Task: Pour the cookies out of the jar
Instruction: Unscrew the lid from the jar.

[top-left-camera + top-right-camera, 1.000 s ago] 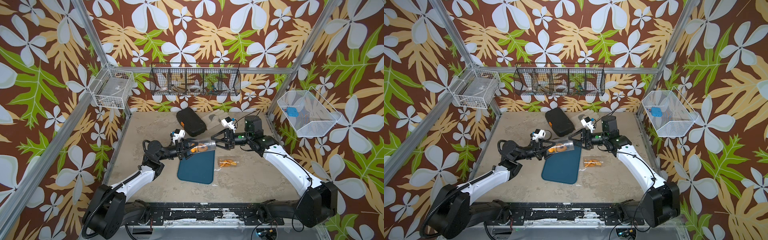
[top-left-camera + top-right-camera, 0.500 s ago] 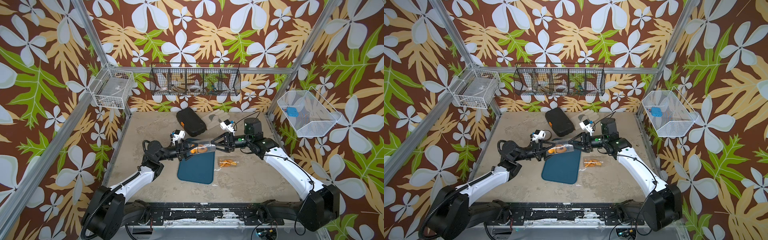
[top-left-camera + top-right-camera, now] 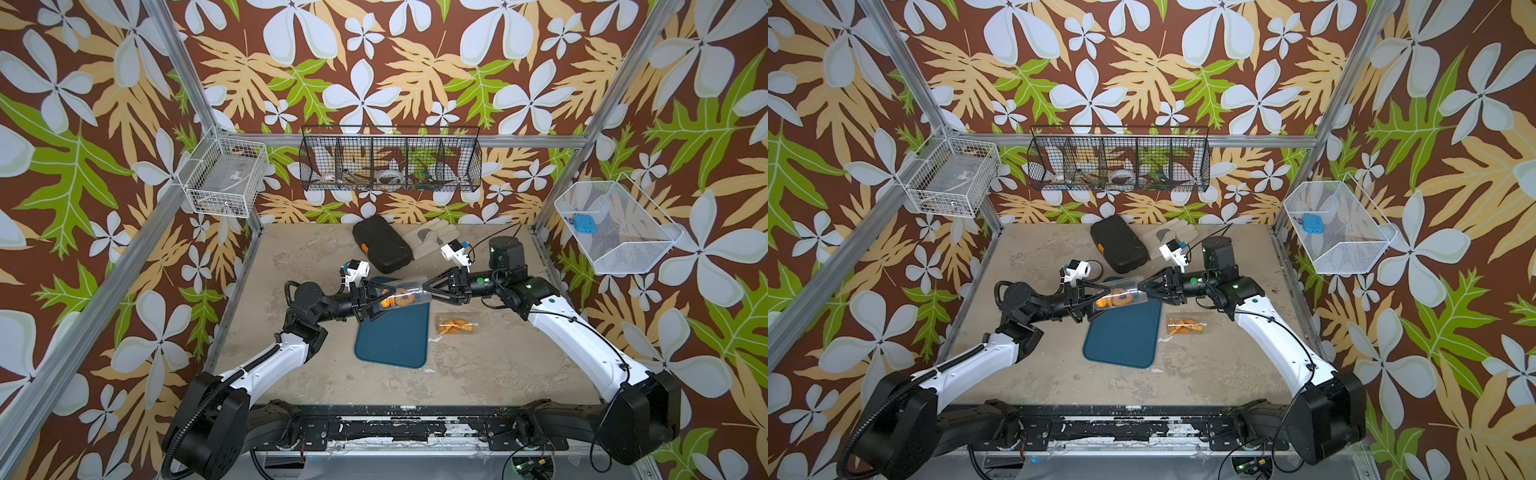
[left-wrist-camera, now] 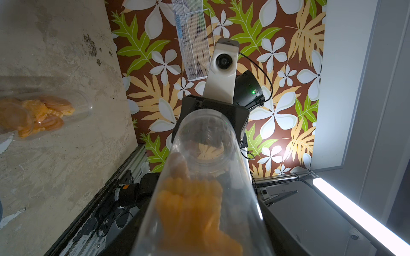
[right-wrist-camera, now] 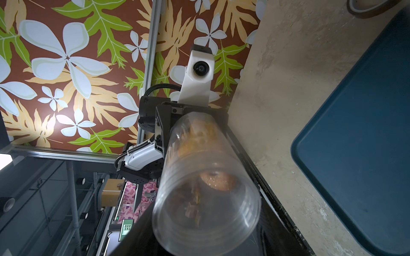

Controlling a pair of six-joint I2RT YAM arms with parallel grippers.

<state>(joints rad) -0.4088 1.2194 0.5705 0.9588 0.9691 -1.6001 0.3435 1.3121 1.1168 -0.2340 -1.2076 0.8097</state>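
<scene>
A clear jar [image 3: 405, 291] lies level in the air over the far end of the blue tray [image 3: 395, 340], and it shows in both top views. The orange cookies [image 3: 392, 300] are heaped in the half nearer my left gripper [image 3: 384, 298], which is shut on that end. My right gripper [image 3: 426, 287] is shut on the jar's other, ridged end, a finger against each side. In the left wrist view the jar [image 4: 204, 177] and cookies [image 4: 190, 206] fill the space between the jaws. The right wrist view looks along the jar [image 5: 206, 188] at a round cookie [image 5: 218, 180].
A second clear jar [image 3: 455, 325] with orange pieces lies on the table right of the tray. A black case [image 3: 382, 245] and a pale glove [image 3: 432, 235] lie at the back. A tape roll [image 3: 1096, 268] sits behind the left wrist. Wire baskets hang on the walls.
My right gripper has shifted slightly toward the front at the jar's free end and its jaws have narrowed onto it. The left gripper and the jar have stayed in place.
</scene>
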